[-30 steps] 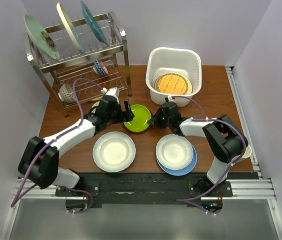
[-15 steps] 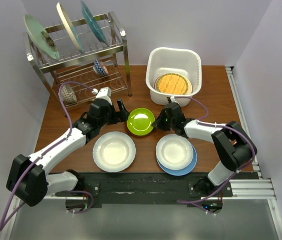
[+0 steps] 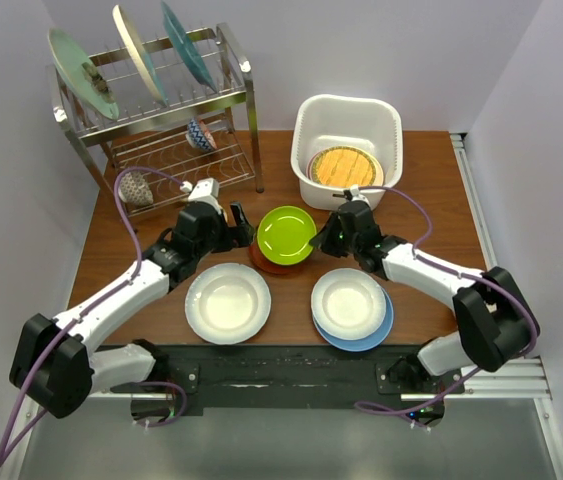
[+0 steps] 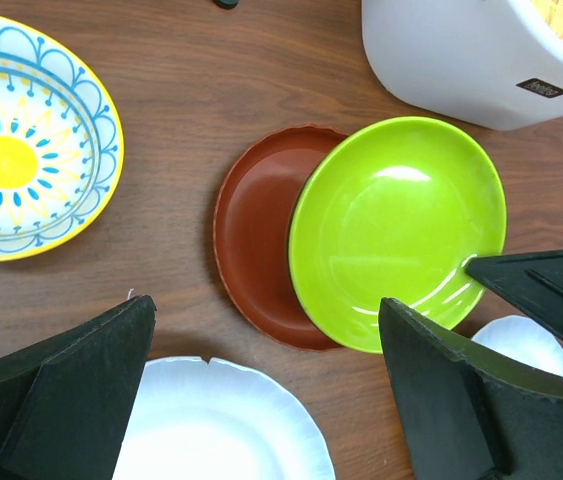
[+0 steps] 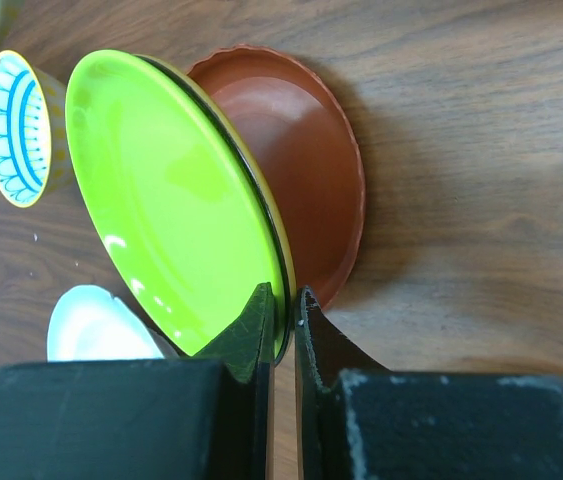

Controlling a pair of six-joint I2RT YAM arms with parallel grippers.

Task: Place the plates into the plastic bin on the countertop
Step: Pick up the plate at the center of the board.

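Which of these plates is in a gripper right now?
The lime green plate: the right gripper pinches its rim, holding it tilted over the brown plate; no other plate is touched.

Wooden bench [image 3: 431,190], viewed from above. At the upper left of the overhead frame you find a steel wire dish rack [image 3: 253,120] standing on its legs. At upper centre sits the white plastic bin [image 3: 306,130], near the back edge. Note the brown plate [image 4: 256,250] lying flat at mid-bench, just in front of the bin. A white plate [image 3: 227,303] rests at lower centre-left. To its right lies a blue plate [image 3: 377,336], only its edge showing beneath a second white plate [image 3: 348,303]. In the left wrist view, you see a yellow-and-blue patterned bowl [image 4: 21,150] on the wood at upper left.
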